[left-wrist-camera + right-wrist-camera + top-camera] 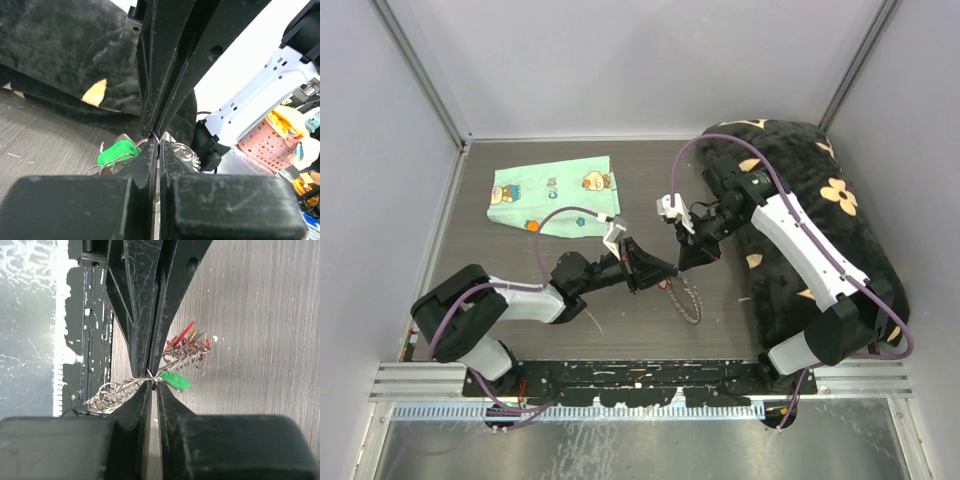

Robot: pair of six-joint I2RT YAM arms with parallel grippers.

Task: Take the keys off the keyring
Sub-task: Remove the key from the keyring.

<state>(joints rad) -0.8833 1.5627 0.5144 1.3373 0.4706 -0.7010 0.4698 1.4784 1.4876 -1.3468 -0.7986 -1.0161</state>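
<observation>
At the near-middle of the table (pixel 620 335), the keyring (pixel 692 298) is hanging or lying as a narrow bundle. Its long axis is running from the claws toward the near edge, slanting slightly right. Cannot tell whether its low end is touching the wood.

Just beyond it, the left gripper (pixel 658 270) is reaching in from the left and the right gripper (pixel 686 252) from the far right, tips almost meeting at the bundle's far end. Each wrist view is showing its fingers clamped onto the ring's thin wire.

Right wrist view: keys (pixel 187 342) with red and orange heads are fanning to one side of the pinch, with a green-headed key (pixel 176 381) just beside it.

Judgement: neither arm is nearer. Freeing a key likely depends on one claw anchoring the wire while the other is working along that axis.

Farther back, the mint cloth (pixel 555 198) and black cushion (pixel 810 220) are lying well apart from the work.
</observation>
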